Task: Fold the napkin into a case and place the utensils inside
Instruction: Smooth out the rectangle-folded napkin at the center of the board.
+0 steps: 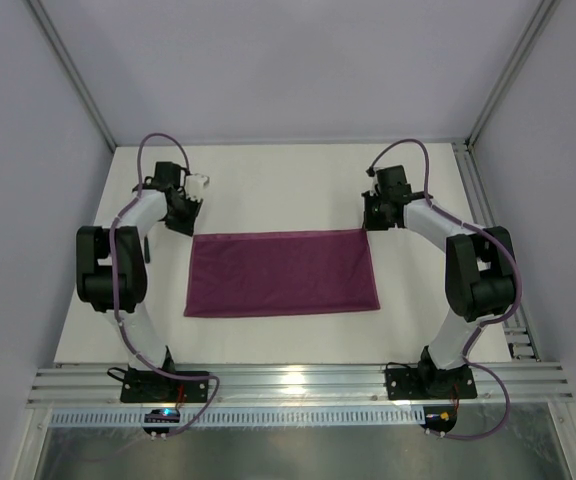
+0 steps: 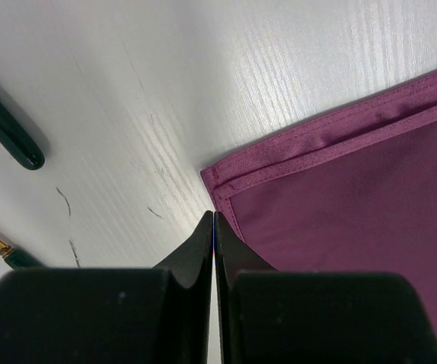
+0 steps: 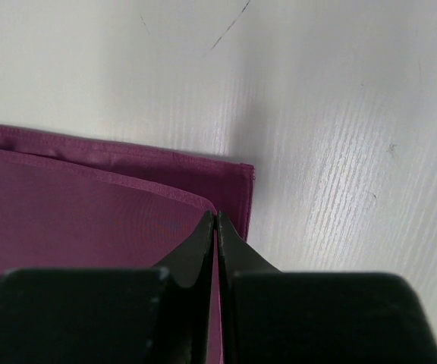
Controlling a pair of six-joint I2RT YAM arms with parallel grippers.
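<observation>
The magenta napkin (image 1: 282, 273) lies flat as a wide rectangle in the middle of the table. My left gripper (image 1: 189, 226) is at its far left corner; in the left wrist view the gripper (image 2: 215, 215) is shut, its tips meeting on the hemmed edge of the napkin (image 2: 340, 189). My right gripper (image 1: 367, 226) is at the far right corner. There the gripper (image 3: 216, 215) is shut on the upper layer's corner of the napkin (image 3: 89, 212), with a lower layer showing beyond it. Two utensils lie left of the cloth: a dark handle (image 2: 10, 129) and a gold shaft with a dark handle (image 2: 2, 249).
The white table (image 1: 288, 185) is bordered by metal frame posts at the far corners and a rail along the near edge (image 1: 298, 385). Faint scratch marks show on the table top (image 2: 65, 201).
</observation>
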